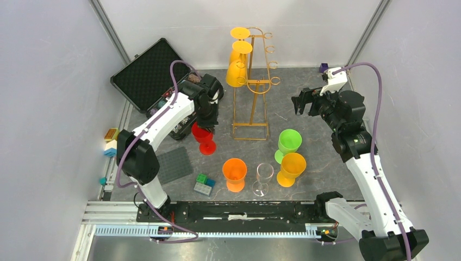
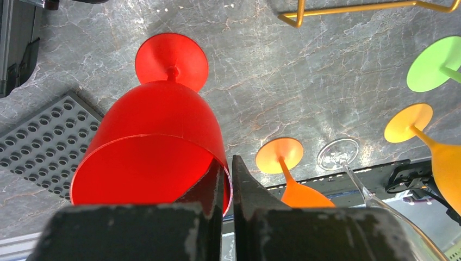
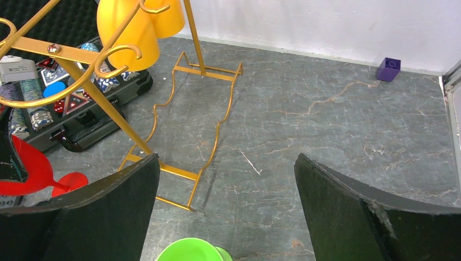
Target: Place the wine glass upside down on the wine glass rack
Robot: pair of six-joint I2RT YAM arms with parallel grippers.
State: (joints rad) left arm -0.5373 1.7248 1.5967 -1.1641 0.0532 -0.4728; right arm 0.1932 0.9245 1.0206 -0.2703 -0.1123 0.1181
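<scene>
A grey marbled tabletop (image 1: 315, 147) is boxed in by plain white walls (image 1: 179, 22), with metal posts (image 1: 110, 28) in both back corners. The light is even.

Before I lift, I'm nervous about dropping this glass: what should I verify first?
1. Rim of the red plastic goblet pinched by the left jaws: ok.
2. Goblet upright, foot on the grey marbled table: ok.
3. Free loops on the tall gold wire rack: ok, right side bare; yellow plastic glasses hang on the left.
4. Path clear of the right jaws: ok, they are open, right of the rack.
5. Grip firm enough to invert: cannot tell.
</scene>
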